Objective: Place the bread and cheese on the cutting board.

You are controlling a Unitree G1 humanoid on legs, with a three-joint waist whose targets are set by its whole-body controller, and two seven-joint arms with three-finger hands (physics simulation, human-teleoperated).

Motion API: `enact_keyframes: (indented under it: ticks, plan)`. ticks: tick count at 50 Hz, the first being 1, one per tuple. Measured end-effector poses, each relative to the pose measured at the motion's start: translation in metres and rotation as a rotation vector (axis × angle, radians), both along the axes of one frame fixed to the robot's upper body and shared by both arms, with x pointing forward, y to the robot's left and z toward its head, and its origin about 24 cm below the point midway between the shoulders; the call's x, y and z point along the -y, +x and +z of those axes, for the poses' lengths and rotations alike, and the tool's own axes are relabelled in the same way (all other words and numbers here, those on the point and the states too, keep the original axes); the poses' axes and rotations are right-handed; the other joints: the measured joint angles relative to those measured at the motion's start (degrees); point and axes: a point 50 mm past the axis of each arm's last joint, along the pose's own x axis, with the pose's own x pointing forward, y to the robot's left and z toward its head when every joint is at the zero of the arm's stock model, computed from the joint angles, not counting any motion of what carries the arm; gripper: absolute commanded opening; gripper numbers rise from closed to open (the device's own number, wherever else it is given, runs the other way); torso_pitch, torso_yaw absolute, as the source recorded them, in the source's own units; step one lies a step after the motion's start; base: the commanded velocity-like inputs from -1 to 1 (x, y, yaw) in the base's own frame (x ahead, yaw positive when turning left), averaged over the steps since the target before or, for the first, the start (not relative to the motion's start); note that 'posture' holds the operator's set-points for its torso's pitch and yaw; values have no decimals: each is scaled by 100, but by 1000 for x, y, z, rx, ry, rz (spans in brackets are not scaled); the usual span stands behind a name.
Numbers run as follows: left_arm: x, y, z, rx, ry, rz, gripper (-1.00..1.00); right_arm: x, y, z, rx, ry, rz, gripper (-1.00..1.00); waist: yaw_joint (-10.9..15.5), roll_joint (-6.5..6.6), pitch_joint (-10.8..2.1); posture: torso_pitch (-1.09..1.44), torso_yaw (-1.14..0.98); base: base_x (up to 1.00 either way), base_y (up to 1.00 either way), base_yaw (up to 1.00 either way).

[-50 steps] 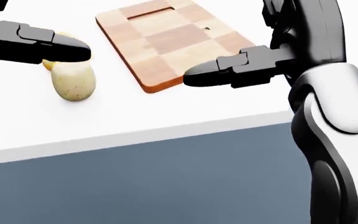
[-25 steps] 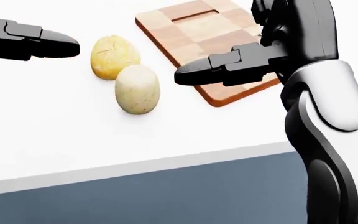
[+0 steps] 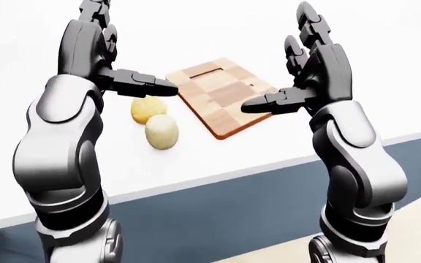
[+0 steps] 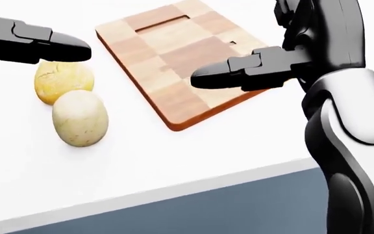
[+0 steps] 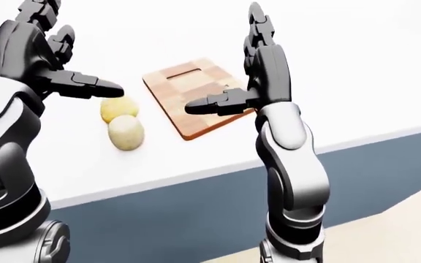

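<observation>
Holding both hands raised and spread wide, you grip nothing: left hand (image 3: 97, 52) above the food, right hand (image 3: 316, 71) over the board (image 4: 174, 53). Bread (image 4: 80, 118) and cheese (image 4: 62, 79) sit touching on the white surface (image 4: 174, 161), just left of the board in the head view.

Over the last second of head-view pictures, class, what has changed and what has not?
The whole picture swung right, then back left: the camera moved, not the things. Nothing was taken hold of. The bread and cheese lie beside the cutting board; left hand and right hand remain open above the counter.
</observation>
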Motion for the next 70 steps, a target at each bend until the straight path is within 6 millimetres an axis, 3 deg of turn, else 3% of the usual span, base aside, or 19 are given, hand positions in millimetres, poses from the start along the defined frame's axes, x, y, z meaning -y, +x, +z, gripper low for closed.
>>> enact_keyframes:
  ticks: [2, 5, 10, 19, 21, 24, 28, 33, 36, 43, 46, 48, 52, 55, 57, 62, 65, 67, 70]
  plan:
    - [0, 1, -1, -7, 0, 1, 100, 0, 0, -2, -8, 3, 1, 100, -33, 137, -44, 0, 0, 0, 0, 0]
    - [-4, 3, -6, -31, -7, 17, 100, -3, 1, -5, -32, 3, 15, 100, -5, 12, -46, 0, 0, 0, 0, 0]
    - [-7, 3, -2, -27, -9, 35, 100, -5, 1, 1, -9, -6, 24, 100, 38, -63, -111, 0, 0, 0, 0, 0]
    - [-10, 1, 3, -3, -8, 42, 100, -10, -1, 3, 12, -19, 52, 100, 204, 67, -165, 0, 0, 0, 0, 43]
    - [-10, 0, 5, 8, -6, 44, 100, -11, -1, 2, 8, -19, 56, 100, 167, 1, -179, 0, 0, 0, 0, 35]
    - [-6, -1, 9, 32, 2, 30, 100, -8, -2, 5, 20, -18, 48, 100, 112, -304, -157, 0, 0, 0, 0, 35]
    - [-1, 2, 0, -11, 4, 3, 100, -3, -2, 0, 2, -8, 15, 100, 54, -316, -159, 0, 0, 0, 0, 11]
    - [-5, 1, 3, 0, -1, 18, 100, -3, 0, 1, 3, -15, 11, 100, 23, -57, -2, 0, 0, 0, 0, 0]
    - [-3, 0, 4, 11, 4, 11, 100, -3, 4, -2, -19, -15, -3, 100, -39, 211, -61, 0, 0, 0, 0, 0]
    - [-13, 4, -11, -61, -13, 58, 100, -9, -4, -9, -48, -34, 45, 100, 146, 5, -8, 0, 0, 35, 2, 0]
    - [-12, -2, 0, 3, -6, 61, 100, -10, -4, 0, -8, -27, 48, 100, 199, -214, 11, 0, 0, 66, 12, 0]
    - [-7, -4, 6, 40, 3, 37, 100, -7, -3, 4, 14, -24, 29, 100, 191, -349, -79, 0, 0, 66, 11, 0]
    - [0, -1, -3, 1, 12, -5, 100, -1, 0, -10, -34, -20, -6, 100, 86, -210, -103, 0, 0, 59, 5, 0]
    - [-2, -1, 3, 18, 8, 4, 100, -1, -3, -4, -6, -17, 0, 100, 53, -95, -137, 0, 0, 0, 0, 0]
    - [-4, -2, 5, 27, 7, 17, 100, -2, -6, -1, 13, -11, 6, 100, 51, 93, -108, 0, 0, 0, 0, 0]
    - [-13, 5, -11, -59, -8, 58, 100, -12, 3, -12, -75, -30, 42, 100, 96, 183, 140, 0, 0, 0, 0, 0]
    - [-13, 4, -9, -51, -6, 60, 100, -12, 0, -2, -70, -47, 51, 100, 98, 70, 187, 0, 0, 0, 0, 0]
    - [-11, 0, -2, -17, 0, 51, 100, -9, -7, 12, -28, -65, 39, 100, 139, -138, 84, 0, 0, 0, 0, 0]
    - [-7, -2, -1, 3, 7, 29, 100, -3, -19, 29, 28, -85, 11, 100, 87, -48, 28, 0, 0, 0, 0, 0]
